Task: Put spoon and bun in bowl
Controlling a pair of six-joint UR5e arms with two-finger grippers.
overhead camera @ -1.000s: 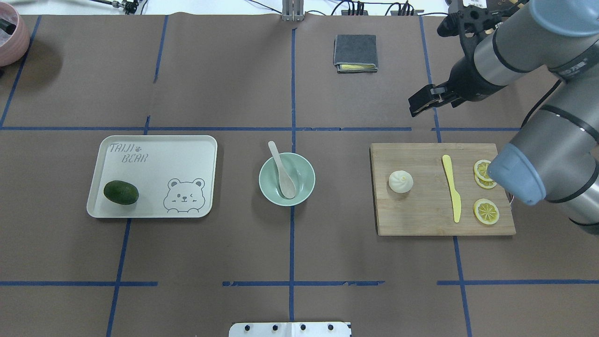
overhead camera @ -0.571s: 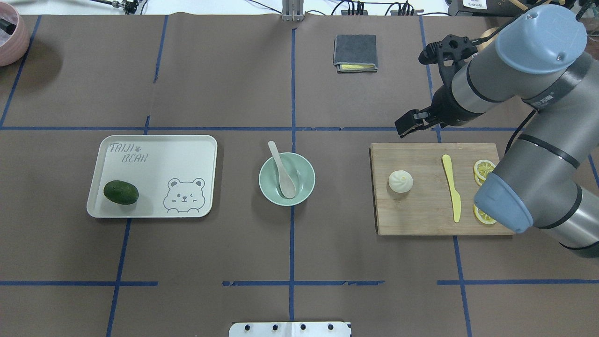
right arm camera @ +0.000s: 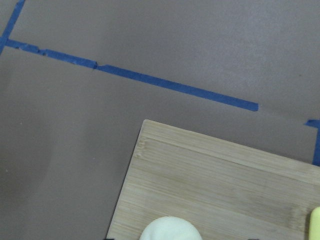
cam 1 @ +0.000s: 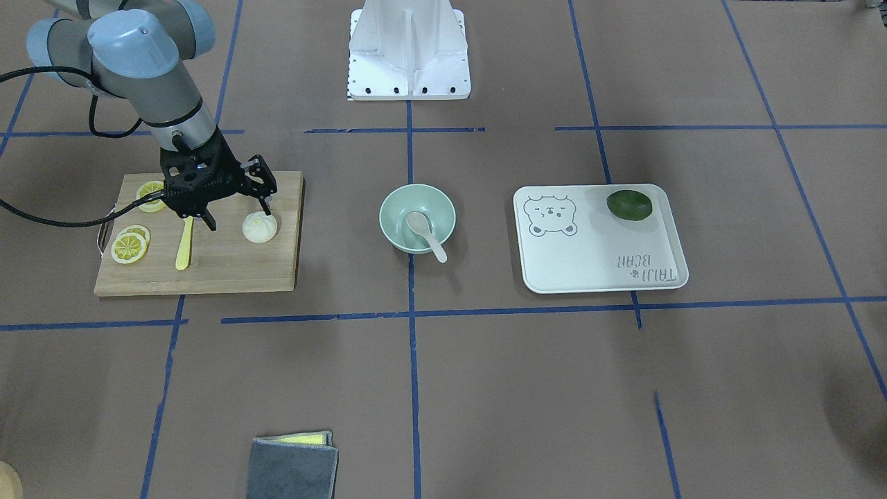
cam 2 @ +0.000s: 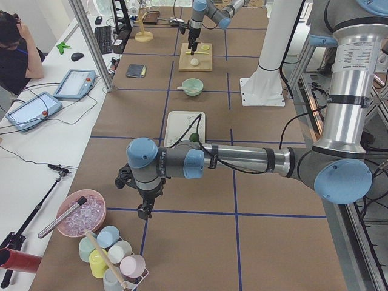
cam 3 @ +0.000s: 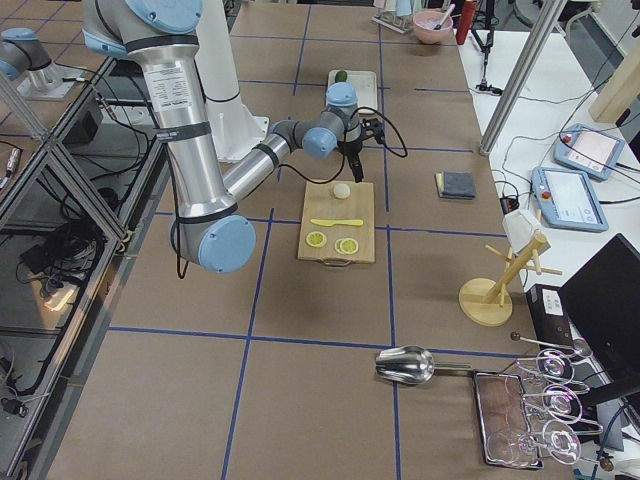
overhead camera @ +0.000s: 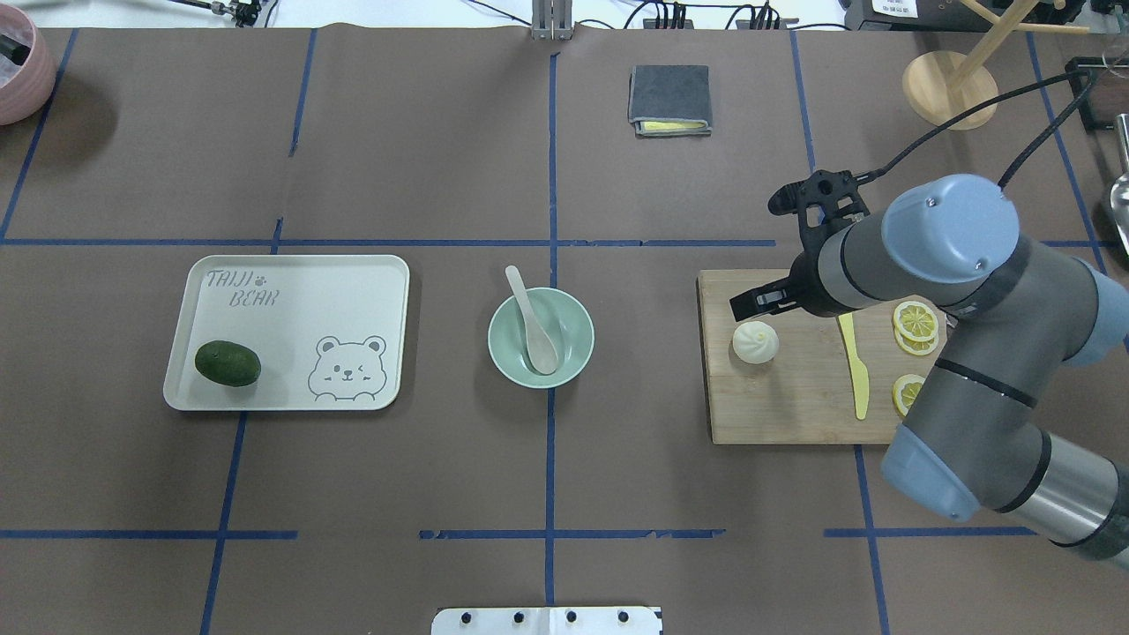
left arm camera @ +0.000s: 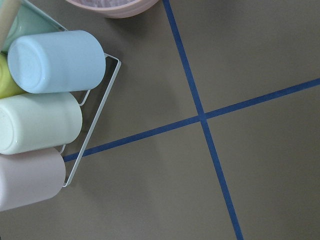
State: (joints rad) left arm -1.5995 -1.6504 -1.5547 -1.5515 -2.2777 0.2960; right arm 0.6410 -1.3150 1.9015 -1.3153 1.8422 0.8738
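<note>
The pale spoon (overhead camera: pixel 532 331) lies with its scoop in the mint-green bowl (overhead camera: pixel 578 339) and its handle over the far rim; both also show in the front view, the spoon (cam 1: pixel 427 235) in the bowl (cam 1: pixel 388 215). The white bun (overhead camera: pixel 756 342) sits on the wooden board's left part (cam 1: pixel 260 227). My right gripper (cam 1: pixel 237 216) is open and empty, low over the board, with one finger (overhead camera: pixel 748 306) just beyond the bun. The right wrist view shows the bun's top (right arm camera: pixel 170 231) at its lower edge. My left gripper (cam 2: pixel 144 209) shows only in the exterior left view; I cannot tell its state.
The cutting board (overhead camera: pixel 794 406) also holds a yellow knife (overhead camera: pixel 853 366) and lemon slices (overhead camera: pixel 915 319). A tray (overhead camera: pixel 300 300) with an avocado (overhead camera: pixel 228 363) lies left of the bowl. A grey cloth (overhead camera: pixel 669 99) lies at the back. Cups in a rack (left arm camera: pixel 50 90) lie below the left wrist.
My right arm has swung in from the back right and come down over the board, bringing the open gripper close to the bun. Spoon, bowl and bun have not moved.
</note>
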